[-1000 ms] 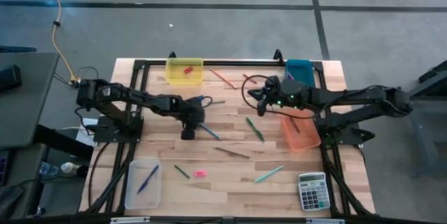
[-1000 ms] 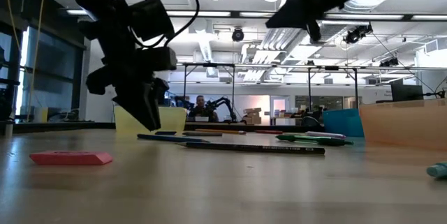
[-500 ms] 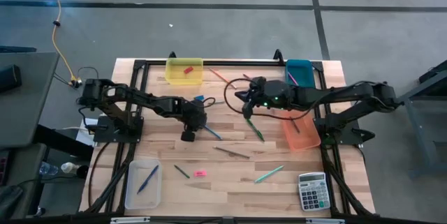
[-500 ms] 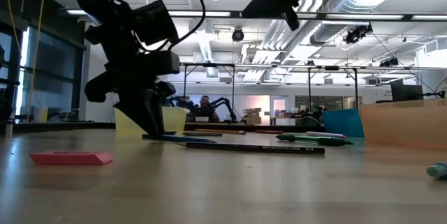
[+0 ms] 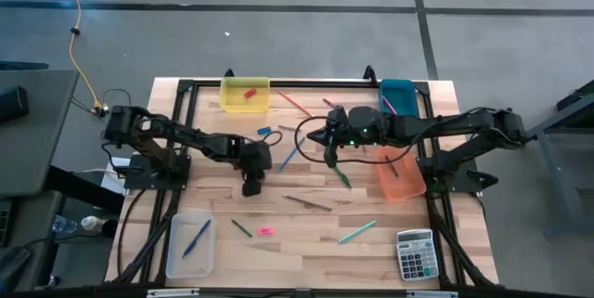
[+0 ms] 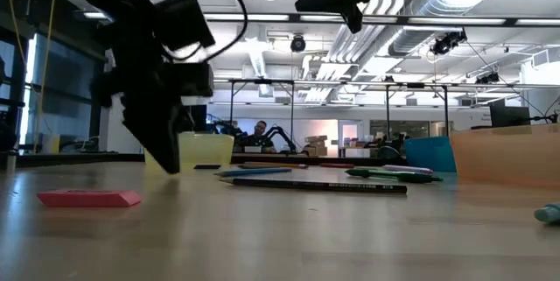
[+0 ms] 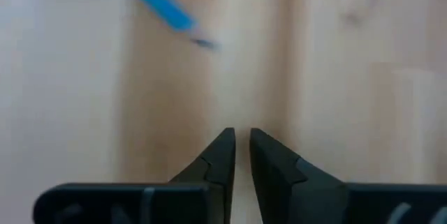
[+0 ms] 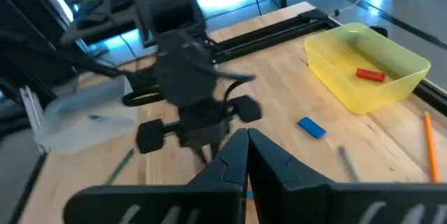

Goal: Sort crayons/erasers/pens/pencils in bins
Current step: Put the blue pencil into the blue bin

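Note:
My left gripper (image 5: 252,188) hangs shut over bare wood in the table's middle left, pointing down (image 7: 242,140). The blue pencil (image 5: 290,158) lies just to its right; only the pencil's tip (image 7: 162,9) shows in the left wrist view. My right gripper (image 5: 314,136) is shut and raised above the table's middle (image 8: 246,140). A red eraser (image 5: 249,94) lies in the yellow bin (image 5: 243,103). A blue eraser (image 5: 264,132) and a pink eraser (image 5: 265,231) lie on the wood. The teal bin (image 5: 399,87), orange bin (image 5: 401,185) and clear bin (image 5: 178,252) stand around the edges.
A green pen (image 5: 340,174), a dark pencil (image 5: 307,202), a teal stick (image 5: 357,232) and an orange pencil (image 5: 295,104) lie scattered on the table. The clear bin holds a blue pen (image 5: 196,239). A grey calculator (image 5: 415,253) sits at the near right corner.
My left gripper dipped to the table by the blue pencil, then drew back toward the near edge. The blue pencil has swung about and slid toward the right, and now slants the other way. My right gripper has moved toward the table's left, staying raised.

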